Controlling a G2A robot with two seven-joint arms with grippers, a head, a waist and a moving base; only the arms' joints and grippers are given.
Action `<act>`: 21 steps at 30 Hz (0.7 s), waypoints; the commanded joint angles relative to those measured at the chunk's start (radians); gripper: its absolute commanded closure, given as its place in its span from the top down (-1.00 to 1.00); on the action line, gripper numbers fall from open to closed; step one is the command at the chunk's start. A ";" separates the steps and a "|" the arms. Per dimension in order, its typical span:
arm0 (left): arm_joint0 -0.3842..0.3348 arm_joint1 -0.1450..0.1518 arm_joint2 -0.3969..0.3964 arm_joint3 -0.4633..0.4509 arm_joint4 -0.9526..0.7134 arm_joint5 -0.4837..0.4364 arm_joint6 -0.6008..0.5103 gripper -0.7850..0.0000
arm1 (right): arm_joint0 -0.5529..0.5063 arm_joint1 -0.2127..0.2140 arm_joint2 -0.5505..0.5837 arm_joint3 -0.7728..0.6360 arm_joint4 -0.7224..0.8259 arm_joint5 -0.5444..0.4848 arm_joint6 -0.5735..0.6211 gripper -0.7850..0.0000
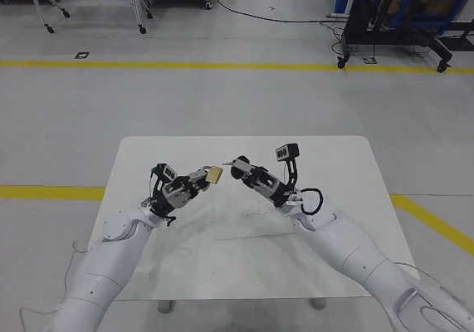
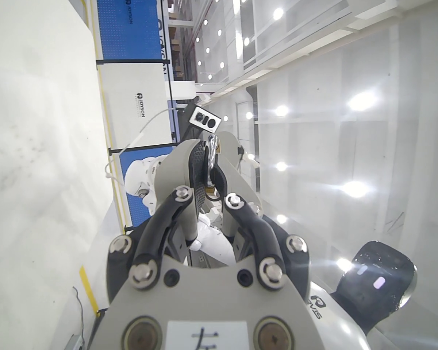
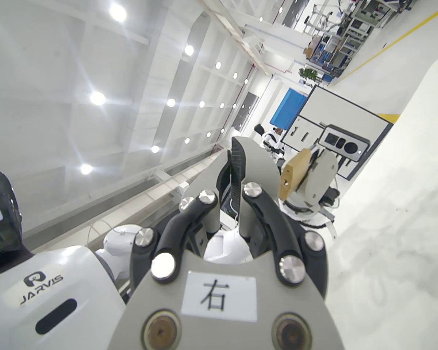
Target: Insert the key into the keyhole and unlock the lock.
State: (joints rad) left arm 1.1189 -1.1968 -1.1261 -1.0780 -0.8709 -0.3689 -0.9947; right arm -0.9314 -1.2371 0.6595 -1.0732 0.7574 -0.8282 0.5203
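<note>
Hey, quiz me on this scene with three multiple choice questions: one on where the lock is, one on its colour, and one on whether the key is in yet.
1. Where is the lock?
A. Held above the table in the left tool
B. Lying flat on the table
C. On the floor

2. What colour is the lock's body?
A. Red
B. Black
C. Brass yellow

3. What is the key's state?
A. Turned inside the keyhole
B. Held in the right tool, tip just short of the lock
C. Lying loose on the table

Answers:
1. A, the right wrist view shows it pinched in the air.
2. C, that view shows a brass body.
3. B, the keyhole is bare there.
</note>
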 commanded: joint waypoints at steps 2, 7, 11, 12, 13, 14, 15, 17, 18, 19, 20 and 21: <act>0.002 -0.007 0.005 0.004 -0.017 -0.032 -0.007 -1.00 | -0.006 -0.010 0.003 0.009 0.002 0.014 -0.023 -1.00; 0.000 -0.013 0.015 0.004 0.024 -0.074 0.001 -1.00 | -0.006 -0.033 0.007 0.030 -0.004 0.028 -0.068 -1.00; -0.001 -0.018 0.016 0.000 0.038 -0.095 0.016 -1.00 | 0.003 -0.054 0.004 0.042 -0.011 0.053 -0.096 -1.00; 0.000 -0.018 0.015 -0.002 0.043 -0.101 0.018 -1.00 | 0.006 -0.058 0.002 0.045 -0.017 0.057 -0.094 -1.00; 0.000 -0.018 0.013 -0.003 0.058 -0.113 0.026 -1.00 | 0.010 -0.063 0.001 0.049 -0.027 0.063 -0.091 -1.00; 0.001 -0.018 0.013 -0.005 0.075 -0.122 0.033 -1.00 | 0.013 -0.067 -0.003 0.051 -0.034 0.073 -0.085 -1.00; 0.002 -0.018 0.013 -0.005 0.087 -0.126 0.040 -1.00 | 0.018 -0.072 -0.009 0.053 -0.043 0.087 -0.071 -1.00; 0.001 -0.019 0.010 0.000 0.105 -0.131 0.056 -1.00 | 0.026 -0.080 -0.015 0.058 -0.055 0.097 -0.048 -1.00; -0.001 -0.019 0.008 0.005 0.118 -0.135 0.066 -1.00 | 0.026 -0.084 -0.017 0.055 -0.049 0.094 -0.032 -1.00; -0.002 -0.019 0.005 0.007 0.133 -0.143 0.079 -1.00 | 0.028 -0.088 -0.016 0.058 -0.047 0.091 -0.019 -1.00; -0.002 -0.018 0.002 0.008 0.148 -0.151 0.092 -1.00 | 0.031 -0.090 -0.013 0.063 -0.052 0.088 -0.013 -1.00; -0.001 -0.018 0.001 0.007 0.160 -0.156 0.102 -1.00 | 0.032 -0.093 -0.011 0.064 -0.058 0.088 -0.010 -1.00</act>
State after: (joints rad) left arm 1.1174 -1.2153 -1.1241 -1.0699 -0.7223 -0.5204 -0.9025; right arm -0.9007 -1.3282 0.6466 -1.0105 0.7042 -0.7396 0.5084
